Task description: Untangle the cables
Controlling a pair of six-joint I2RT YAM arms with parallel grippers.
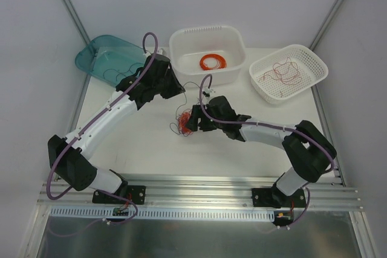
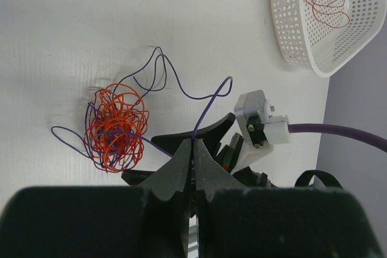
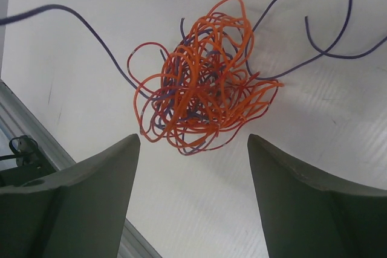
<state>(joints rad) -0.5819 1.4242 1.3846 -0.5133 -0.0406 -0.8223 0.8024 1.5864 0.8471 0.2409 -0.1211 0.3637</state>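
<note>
So the cables (image 3: 202, 98) are sitting as one loose ball in the middle of the worktop (image 1: 145, 143). It's mostly orange-red loops with thin purple wire mixed through and a few tails trailing out to the side. The left end effector (image 2: 193, 149) is pressed together on one of those tails, a purple strand (image 2: 208, 104) that runs from its tips back towards the ball. The right end effector (image 3: 193, 140) hangs right over the ball with its fingers spread either side, touching nothing as far as I can tell.

My guess on handling: this stuff weighs next to nothing and it's springy and slick, so the whole ball will drag along if you just pull. I'd pinch an outer orange loop at the edge, not the dense middle, and tug gently against the held strand.
</note>
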